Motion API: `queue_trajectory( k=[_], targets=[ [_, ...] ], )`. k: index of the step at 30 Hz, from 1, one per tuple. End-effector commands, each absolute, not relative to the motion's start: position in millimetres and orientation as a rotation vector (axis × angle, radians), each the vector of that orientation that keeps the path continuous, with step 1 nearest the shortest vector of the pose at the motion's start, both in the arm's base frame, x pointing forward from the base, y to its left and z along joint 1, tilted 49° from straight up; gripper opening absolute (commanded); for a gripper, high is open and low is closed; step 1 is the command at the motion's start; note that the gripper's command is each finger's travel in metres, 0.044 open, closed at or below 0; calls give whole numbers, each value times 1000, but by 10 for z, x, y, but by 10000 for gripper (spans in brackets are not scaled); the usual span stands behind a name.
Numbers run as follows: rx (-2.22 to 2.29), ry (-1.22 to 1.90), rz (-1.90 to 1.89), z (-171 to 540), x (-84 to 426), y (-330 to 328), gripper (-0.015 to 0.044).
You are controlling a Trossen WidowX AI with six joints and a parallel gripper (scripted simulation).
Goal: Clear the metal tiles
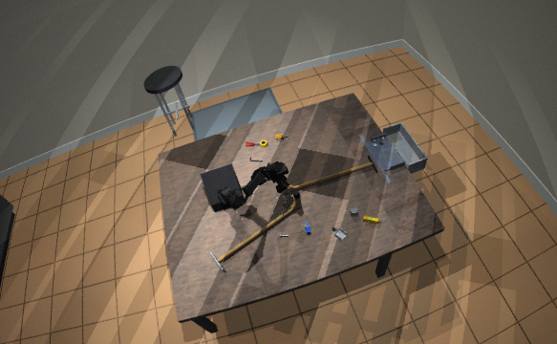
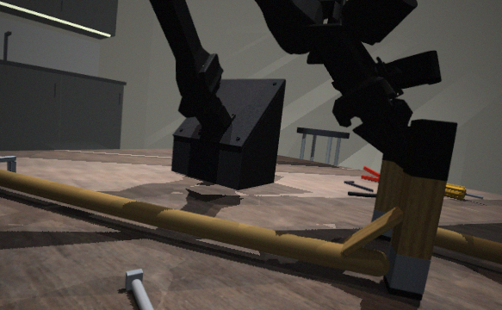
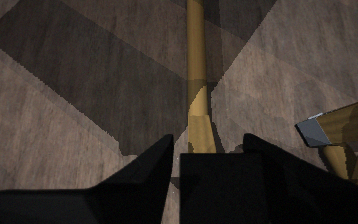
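The long scraper [image 1: 259, 231] [image 2: 190, 224] [image 3: 196, 75] lies on the table as a yellow pole. Its far end reaches the bluish steel plate [image 1: 377, 154] in front of the grey catch box [image 1: 414, 152]. Small grey pieces [image 1: 378, 140] show at the box's near end; I cannot tell them apart. The scraper's upright wooden grip with a black cap [image 2: 431, 148] [image 3: 220, 185] stands with its grey foot on the table. My gripper [image 1: 286, 189] [image 3: 207, 140] is open, its fingers standing either side of the cap with a gap on the left side only.
The arm's black base block [image 1: 221, 186] [image 2: 233, 129] stands left of the gripper. Loose items lie about: a red-handled tool [image 1: 250, 143], a yellow ring [image 1: 263, 142], a blue piece [image 1: 308, 227], a grey bracket [image 1: 339, 233], a yellow block [image 1: 371, 219], a bolt [image 2: 139, 288].
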State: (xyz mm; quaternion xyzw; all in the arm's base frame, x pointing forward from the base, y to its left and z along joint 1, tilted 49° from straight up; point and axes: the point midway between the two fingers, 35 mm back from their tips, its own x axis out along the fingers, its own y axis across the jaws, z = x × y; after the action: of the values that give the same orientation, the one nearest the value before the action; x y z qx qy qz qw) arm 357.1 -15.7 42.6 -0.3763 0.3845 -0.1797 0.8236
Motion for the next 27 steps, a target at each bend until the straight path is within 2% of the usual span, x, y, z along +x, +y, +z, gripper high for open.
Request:
queue_trajectory(
  k=[1, 6, 27],
  targets=[
    [-801, 819, -382, 422, 3573, -158, 315],
    [-799, 821, -381, 466, 3519, -96, 440],
    [-802, 817, -382, 728, 3181, 188, 440]
  ],
)
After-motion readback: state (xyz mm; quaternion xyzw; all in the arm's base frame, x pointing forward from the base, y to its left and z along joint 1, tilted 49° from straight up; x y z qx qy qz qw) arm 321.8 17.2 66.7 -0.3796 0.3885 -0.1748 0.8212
